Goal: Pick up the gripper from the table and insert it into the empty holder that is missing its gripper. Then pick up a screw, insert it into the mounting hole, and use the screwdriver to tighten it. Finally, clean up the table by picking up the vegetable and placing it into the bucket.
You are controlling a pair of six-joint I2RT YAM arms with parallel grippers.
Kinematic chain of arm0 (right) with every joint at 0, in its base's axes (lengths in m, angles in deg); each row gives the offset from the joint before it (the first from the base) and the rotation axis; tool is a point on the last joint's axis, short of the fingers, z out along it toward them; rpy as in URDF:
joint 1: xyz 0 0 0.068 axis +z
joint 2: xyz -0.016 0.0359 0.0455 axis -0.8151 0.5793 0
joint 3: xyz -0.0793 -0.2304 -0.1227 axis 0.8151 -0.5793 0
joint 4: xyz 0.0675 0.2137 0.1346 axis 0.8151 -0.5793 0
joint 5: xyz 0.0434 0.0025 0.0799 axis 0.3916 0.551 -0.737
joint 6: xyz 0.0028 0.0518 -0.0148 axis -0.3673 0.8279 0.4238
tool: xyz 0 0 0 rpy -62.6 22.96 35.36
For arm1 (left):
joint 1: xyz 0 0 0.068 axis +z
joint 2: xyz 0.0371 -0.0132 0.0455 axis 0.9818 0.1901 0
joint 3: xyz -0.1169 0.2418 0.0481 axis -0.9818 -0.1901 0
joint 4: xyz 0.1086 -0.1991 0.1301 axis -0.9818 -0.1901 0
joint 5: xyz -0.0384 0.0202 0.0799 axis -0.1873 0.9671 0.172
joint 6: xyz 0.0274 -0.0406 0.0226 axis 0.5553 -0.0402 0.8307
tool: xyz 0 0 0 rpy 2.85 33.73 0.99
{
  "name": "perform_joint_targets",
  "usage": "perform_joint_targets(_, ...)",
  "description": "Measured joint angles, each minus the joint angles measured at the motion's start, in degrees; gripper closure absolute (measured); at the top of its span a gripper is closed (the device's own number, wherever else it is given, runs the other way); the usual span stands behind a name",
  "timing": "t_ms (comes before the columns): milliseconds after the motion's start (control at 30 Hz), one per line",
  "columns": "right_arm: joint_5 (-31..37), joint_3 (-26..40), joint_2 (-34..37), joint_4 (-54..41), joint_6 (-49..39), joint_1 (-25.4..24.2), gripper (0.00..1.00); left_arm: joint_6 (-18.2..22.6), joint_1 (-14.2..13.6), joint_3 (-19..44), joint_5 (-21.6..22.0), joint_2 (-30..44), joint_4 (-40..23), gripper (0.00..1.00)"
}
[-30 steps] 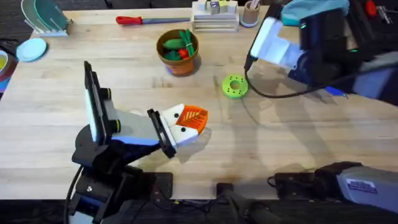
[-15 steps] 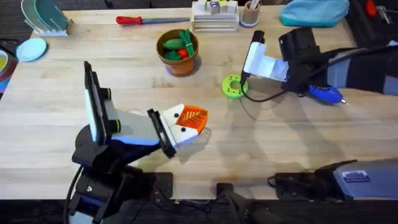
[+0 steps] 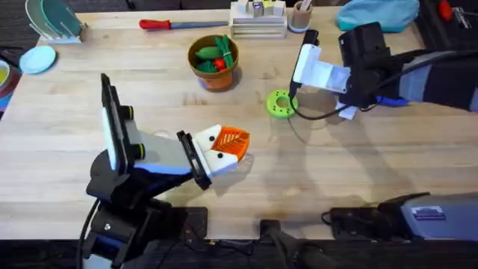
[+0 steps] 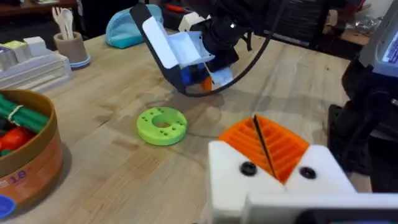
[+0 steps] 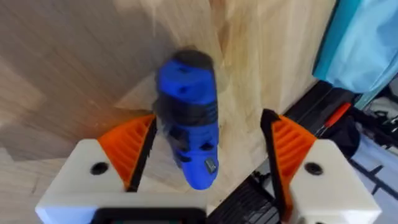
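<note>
While the right tool hangs low over the surface with its orange fingers spread wide apart, the blue screwdriver lies between them, and the fingers stand clear of its sides without closing on it. From overhead the right arm reaches in just beside the flat green ring, on the side away from the bucket, and a sliver of the screwdriver's blue body shows under the arm. The bucket stands on the surface near the green ring, with green and red vegetables inside it. The left tool rests low, nearer the arm bases than the bucket, and its two orange fingers are pressed together with nothing between them. A red-handled tool lies past the bucket near the far edge. In the left wrist view the green ring sits between the bucket's rim and the right arm.
</note>
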State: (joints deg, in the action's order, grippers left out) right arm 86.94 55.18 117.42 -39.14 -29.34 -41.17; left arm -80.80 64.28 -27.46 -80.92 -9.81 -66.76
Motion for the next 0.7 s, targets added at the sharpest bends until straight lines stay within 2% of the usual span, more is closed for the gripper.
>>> perform_joint_targets(33, -0.04, 0.00, 0.00, -0.04, 0.73, 0.00, 0.010, 0.29, 0.00, 0.00, 0.00, 0.01, 0.02, 0.932)
perform_joint_targets(67, -0.12, 0.00, -0.08, -0.09, 1.49, -0.02, 0.009, 0.11, 0.00, 0.00, 0.02, 0.00, 0.02, 0.805)
perform_joint_targets(233, -3.29, -0.10, -1.80, -0.88, 6.23, -0.05, 0.010, 0.08, 0.00, 0.00, -0.01, 0.01, 0.00, 0.054)
perform_joint_targets(300, -4.67, -0.11, -2.78, -1.23, 8.85, -0.02, 0.010, 0.13, 0.00, 0.00, 0.01, 0.00, 0.00, 0.012)
perform_joint_targets(600, -7.18, -0.09, -11.51, -1.59, 23.71, 0.04, 0.010, 0.15, 0.00, 0.00, 0.14, -0.01, 0.44, 0.007)
perform_joint_targets(700, -8.58, -0.09, -14.60, -1.58, 28.41, 0.06, 0.011, -1.04, 0.00, 0.02, 1.35, 0.01, 5.49, 0.006)
